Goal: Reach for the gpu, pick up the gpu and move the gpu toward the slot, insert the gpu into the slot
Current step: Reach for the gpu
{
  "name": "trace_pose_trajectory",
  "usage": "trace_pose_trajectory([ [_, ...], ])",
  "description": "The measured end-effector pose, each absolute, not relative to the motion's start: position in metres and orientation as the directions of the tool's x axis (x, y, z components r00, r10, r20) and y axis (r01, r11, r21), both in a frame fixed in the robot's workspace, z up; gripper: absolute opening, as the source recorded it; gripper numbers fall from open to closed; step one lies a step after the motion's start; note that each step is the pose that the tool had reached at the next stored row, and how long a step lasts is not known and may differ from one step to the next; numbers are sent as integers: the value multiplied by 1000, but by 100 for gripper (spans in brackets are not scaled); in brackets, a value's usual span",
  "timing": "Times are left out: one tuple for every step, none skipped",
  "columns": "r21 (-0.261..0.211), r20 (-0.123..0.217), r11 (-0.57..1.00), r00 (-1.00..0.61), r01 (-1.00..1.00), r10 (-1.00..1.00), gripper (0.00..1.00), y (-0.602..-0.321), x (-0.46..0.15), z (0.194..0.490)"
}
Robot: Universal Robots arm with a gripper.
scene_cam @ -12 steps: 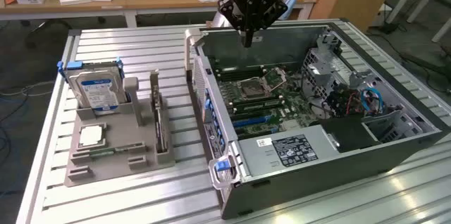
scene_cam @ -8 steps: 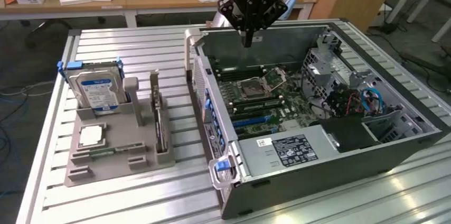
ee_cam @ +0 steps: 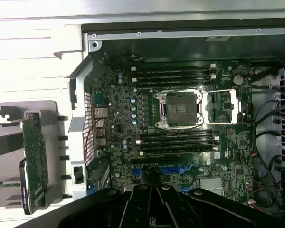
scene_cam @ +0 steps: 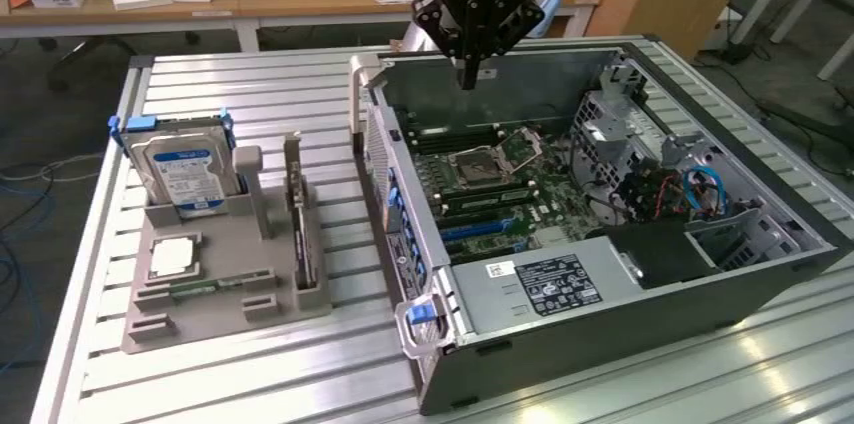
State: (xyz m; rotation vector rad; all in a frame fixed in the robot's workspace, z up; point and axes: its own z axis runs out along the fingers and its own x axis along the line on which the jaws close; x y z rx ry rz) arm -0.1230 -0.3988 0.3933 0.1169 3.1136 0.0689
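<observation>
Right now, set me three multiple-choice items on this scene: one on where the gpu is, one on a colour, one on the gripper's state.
1. Where is the gpu?
A. Standing on edge in the grey holder beside the case
B. In the gripper
C. Seated on the motherboard

2. What colour is the label on the hard drive?
A. Red
B. Blue
C. Yellow

3. How is the gripper?
A. Shut on the gpu
B. Wide open
C. Shut and empty, over the open case

Answers:
1 A, the card stands upright in a holder slot.
2 B, the drive's face is blue and white.
3 C, its fingers meet with nothing between them.
</observation>
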Motion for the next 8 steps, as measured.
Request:
trace_pose_trajectory([
  [45,-23,996,-997,74,75,10,-399,-124,393],
  [45,-23,996,-997,74,75,10,-399,-125,393],
  [45,-23,996,-997,74,75,10,-399,-127,393],
  [45,-23,996,-997,74,75,10,-399,-129,393],
  [45,-23,996,-997,74,75,10,-399,-130,393],
  [45,-23,996,-997,74,75,10,-399,-132,393],
  [45,-23,996,-997,74,75,10,-399,-134,393],
  [45,-23,996,-997,74,75,10,-399,-136,393],
])
